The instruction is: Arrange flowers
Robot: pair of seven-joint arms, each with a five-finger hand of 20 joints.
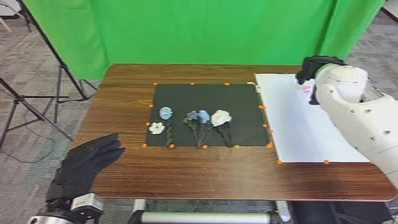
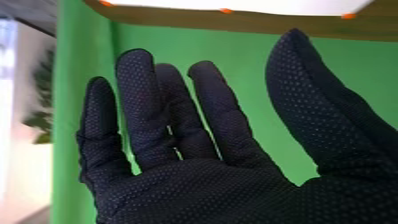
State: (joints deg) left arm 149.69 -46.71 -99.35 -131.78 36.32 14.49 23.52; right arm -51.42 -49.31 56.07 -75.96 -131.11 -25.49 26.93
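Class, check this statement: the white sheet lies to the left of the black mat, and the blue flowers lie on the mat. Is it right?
Not quite: the head view shows the white sheet to the right of the black mat. The blue flowers do lie on the mat.

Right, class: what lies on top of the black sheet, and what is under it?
On the black sheet lie a light blue flower, a small white flower, blue flowers and a larger white flower. What the sheet covers can't be seen.
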